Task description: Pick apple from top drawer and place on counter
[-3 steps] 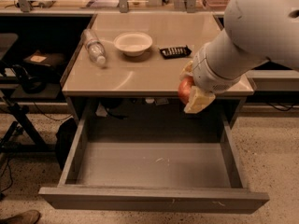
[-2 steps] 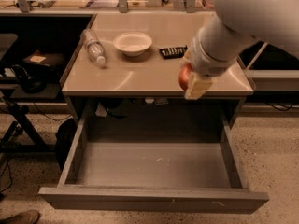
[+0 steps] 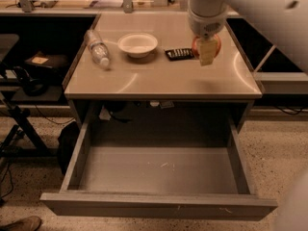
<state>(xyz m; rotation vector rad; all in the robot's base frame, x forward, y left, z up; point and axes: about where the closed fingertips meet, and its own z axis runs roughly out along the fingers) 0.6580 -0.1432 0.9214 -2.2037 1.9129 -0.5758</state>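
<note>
Jaws: closed on the apple (image 3: 217, 43), whose red skin shows on either side of the pale fingers.
Gripper: the gripper (image 3: 208, 52) hangs over the right rear part of the counter (image 3: 159, 78), just right of a flat dark device (image 3: 179, 54) (a remote or a calculator, hard to say which).
Change: a second ago the gripper and fruit were at the counter's front edge, right of centre; they have since travelled back and inward and are now farther over the tabletop.
Apple: held low over the beige surface; it is not touching.
Top drawer: the top drawer (image 3: 159, 170) stands pulled out with its grey floor bare.
Meaning: the pick looks done and the carry nearly so (judging by position alone); lowering and release remain.
Arm: the white arm (image 3: 207, 8) enters from the upper right, with the wrist pointing down at a slant.
Neighbours: a white bowl (image 3: 137, 44) and a lying bottle (image 3: 97, 48) sit well to the left.
Risk: once released, the fruit may roll toward the near right edge.
</note>
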